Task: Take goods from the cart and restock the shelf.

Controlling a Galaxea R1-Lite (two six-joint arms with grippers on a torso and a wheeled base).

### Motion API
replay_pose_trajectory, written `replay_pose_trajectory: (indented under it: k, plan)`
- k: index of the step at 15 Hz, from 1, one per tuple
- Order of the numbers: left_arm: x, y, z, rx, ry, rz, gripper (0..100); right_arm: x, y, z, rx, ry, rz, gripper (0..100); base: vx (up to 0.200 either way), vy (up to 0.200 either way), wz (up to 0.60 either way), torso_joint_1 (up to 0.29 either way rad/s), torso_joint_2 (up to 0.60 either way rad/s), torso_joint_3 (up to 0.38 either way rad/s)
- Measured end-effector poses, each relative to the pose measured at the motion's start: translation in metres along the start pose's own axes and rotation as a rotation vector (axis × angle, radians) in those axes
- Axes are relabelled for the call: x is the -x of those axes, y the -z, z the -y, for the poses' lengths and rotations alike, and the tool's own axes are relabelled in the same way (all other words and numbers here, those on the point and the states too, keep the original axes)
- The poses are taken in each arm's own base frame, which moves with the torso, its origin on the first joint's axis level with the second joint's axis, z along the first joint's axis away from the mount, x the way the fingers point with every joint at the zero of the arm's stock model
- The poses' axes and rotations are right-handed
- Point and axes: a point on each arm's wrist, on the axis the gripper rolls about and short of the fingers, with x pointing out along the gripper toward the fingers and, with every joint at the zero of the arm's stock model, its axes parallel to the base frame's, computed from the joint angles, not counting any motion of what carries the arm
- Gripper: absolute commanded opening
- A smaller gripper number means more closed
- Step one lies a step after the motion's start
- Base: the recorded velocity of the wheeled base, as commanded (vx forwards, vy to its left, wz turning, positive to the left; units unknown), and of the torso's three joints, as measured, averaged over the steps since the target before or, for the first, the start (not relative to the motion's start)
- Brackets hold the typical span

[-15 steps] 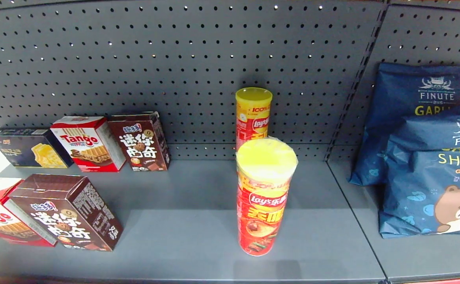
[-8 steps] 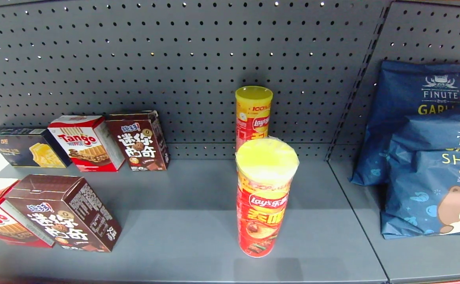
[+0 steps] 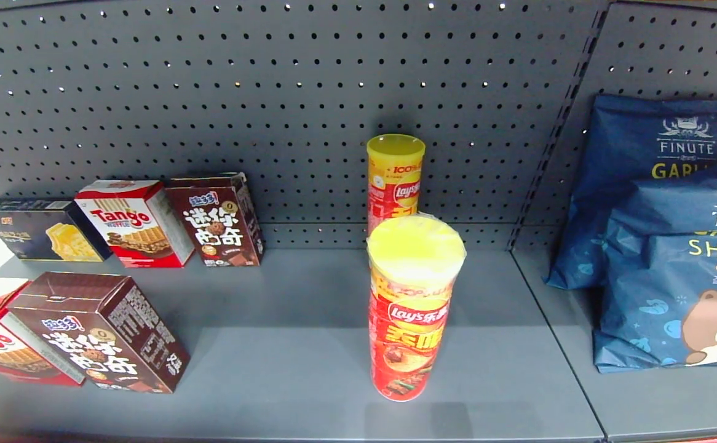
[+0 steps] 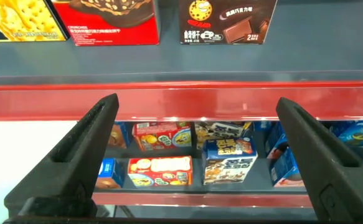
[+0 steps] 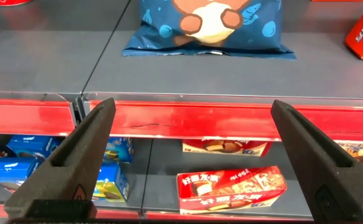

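Shifts slightly as one whole picture in the head view, through camera motion alone: lifts the back chip can [image 3: 395,178] and blue snack bags [image 3: 635,184] a touch higher in frame, nudges the wafer boxes [image 3: 132,223] a touch leftward, then settles.

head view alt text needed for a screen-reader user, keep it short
A red chip can with a yellow lid stands upright mid-shelf, with a second can directly behind it near the pegboard back. On the grey shelf, six snack boxes sit in two rows at the robot's left, and blue chip bags sit at its right.
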Motion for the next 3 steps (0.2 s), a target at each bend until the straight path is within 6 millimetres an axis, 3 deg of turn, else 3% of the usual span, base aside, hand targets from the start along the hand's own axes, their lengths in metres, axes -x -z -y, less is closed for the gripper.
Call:
replay_pose_trajectory:
  k: [3]
  plan:
    - [0.0, 0.0, 0.0, 0.0, 0.0, 0.0, 100, 0.0, 0.0, 0.0, 0.001, 0.0, 0.0, 100, 0.0, 0.0, 0.0, 0.0, 0.0, 0.0]
